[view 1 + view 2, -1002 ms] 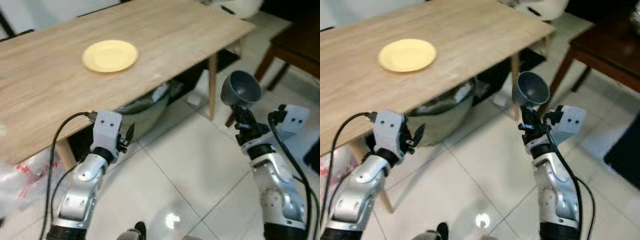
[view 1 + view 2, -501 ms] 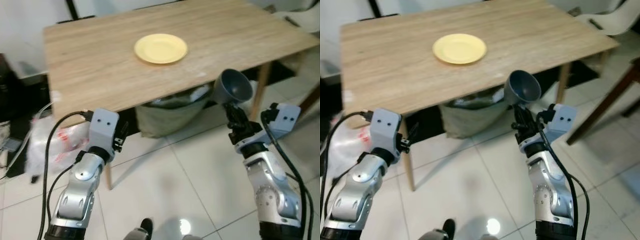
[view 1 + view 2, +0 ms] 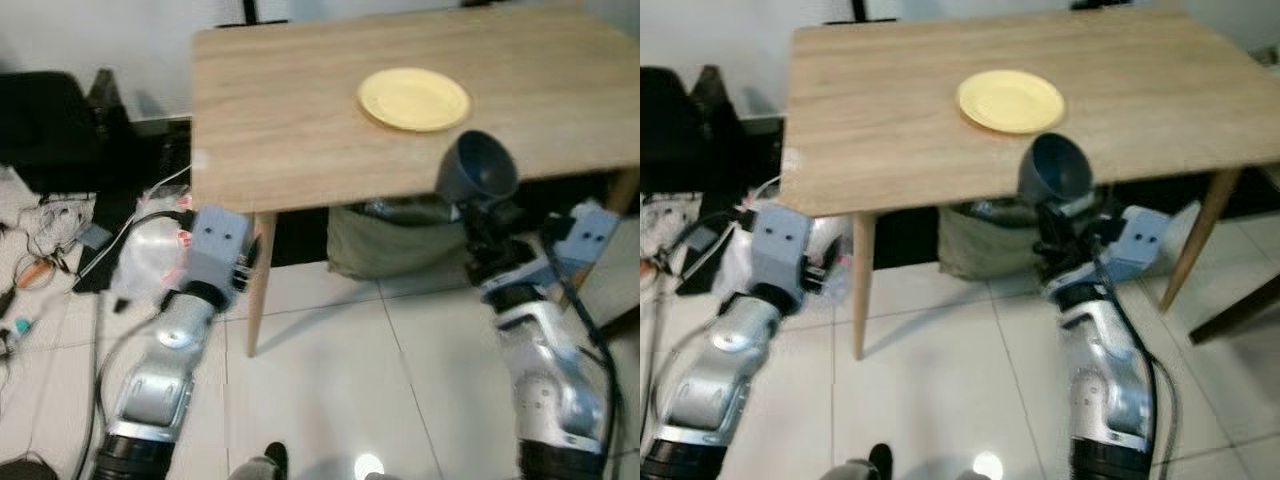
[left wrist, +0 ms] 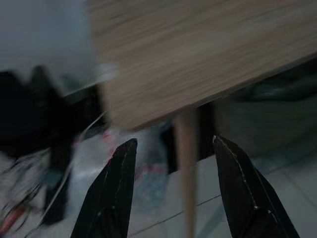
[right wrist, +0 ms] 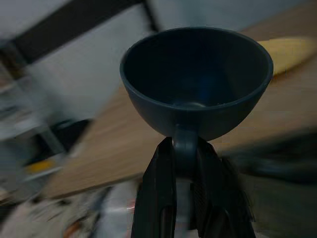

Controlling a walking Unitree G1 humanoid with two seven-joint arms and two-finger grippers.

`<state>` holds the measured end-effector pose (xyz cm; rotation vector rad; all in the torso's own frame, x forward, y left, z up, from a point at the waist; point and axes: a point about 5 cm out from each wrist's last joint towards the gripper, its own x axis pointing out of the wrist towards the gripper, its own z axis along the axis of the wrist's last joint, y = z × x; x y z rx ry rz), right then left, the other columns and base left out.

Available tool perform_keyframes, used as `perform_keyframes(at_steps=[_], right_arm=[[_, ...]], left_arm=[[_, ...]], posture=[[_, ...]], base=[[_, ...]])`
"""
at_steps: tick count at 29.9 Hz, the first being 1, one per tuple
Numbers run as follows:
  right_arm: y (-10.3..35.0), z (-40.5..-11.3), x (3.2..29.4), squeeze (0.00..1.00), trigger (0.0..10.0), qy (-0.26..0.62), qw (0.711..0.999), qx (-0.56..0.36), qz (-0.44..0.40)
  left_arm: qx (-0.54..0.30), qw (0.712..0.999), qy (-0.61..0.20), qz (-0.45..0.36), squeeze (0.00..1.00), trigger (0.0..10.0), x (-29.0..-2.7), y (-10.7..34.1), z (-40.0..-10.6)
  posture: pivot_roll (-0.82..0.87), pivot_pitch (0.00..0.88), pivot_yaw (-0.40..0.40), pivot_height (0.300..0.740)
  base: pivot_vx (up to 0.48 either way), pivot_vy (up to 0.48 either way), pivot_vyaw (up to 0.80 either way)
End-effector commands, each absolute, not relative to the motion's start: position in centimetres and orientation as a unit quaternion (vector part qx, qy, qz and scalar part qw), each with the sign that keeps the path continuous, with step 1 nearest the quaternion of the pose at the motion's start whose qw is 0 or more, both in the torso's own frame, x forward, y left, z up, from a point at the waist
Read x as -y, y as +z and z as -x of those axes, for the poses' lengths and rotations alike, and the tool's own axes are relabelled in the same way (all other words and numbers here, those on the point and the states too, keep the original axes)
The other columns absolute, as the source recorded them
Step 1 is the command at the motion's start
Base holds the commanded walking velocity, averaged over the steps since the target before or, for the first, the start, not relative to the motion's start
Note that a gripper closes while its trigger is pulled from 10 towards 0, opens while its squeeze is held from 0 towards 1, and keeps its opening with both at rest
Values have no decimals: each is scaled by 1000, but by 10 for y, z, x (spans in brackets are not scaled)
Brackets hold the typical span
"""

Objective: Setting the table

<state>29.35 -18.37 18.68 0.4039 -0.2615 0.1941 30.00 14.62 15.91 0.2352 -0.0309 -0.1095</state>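
Observation:
A yellow plate [image 3: 413, 98] lies on the light wooden table [image 3: 290, 120], toward its middle. My right gripper [image 3: 484, 215] is shut on the handle of a dark grey cup [image 3: 476, 168], held upright just off the table's near edge, below the plate. In the right wrist view the cup [image 5: 197, 84] stands above the fingers [image 5: 161, 198] clamped on its handle. My left gripper [image 4: 173, 193] is open and holds nothing, hanging low by the table's near left leg [image 4: 185, 163]. The left arm [image 3: 185, 320] sits beside that corner.
A grey-green bin [image 3: 385, 238] stands under the table. Cables, a plastic bag [image 3: 150, 255] and dark gear [image 3: 50, 130] clutter the floor at the left. White tiled floor [image 3: 330, 400] lies in front of me. A table leg [image 3: 1200, 235] and dark furniture are at the right.
The camera has swung, so the table now sits farther right and more square-on, with the floor clutter at the left coming into view. The cup stays in my right gripper.

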Motion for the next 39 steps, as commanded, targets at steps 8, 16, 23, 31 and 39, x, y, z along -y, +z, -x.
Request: perform_keyframes(at_steps=[8,16,23,31,39], right_arm=[[195,-294,179,0,10000,102,960,149,-215],[198,-294,177,0,10000,110,958,155,-214],[201,-294,172,0,10000,131,955,161,-213],[204,-295,168,0,10000,152,952,163,-211],[206,-296,166,0,10000,164,949,167,-211]], left_arm=[[4,990,-21,-142,0,10000,-146,154,-306],[10,990,-24,-138,0,10000,-142,156,-310],[11,990,-23,-140,0,10000,-141,156,-311],[13,990,-20,-140,0,10000,-141,156,-312],[16,990,-19,-141,0,10000,-142,157,-314]], posture=[[-106,40,72,740],[-106,33,66,740],[-106,29,65,740],[-99,23,60,740],[-100,23,66,740]], base=[[206,0,427],[459,0,0],[461,0,0],[463,0,0],[465,0,0]])
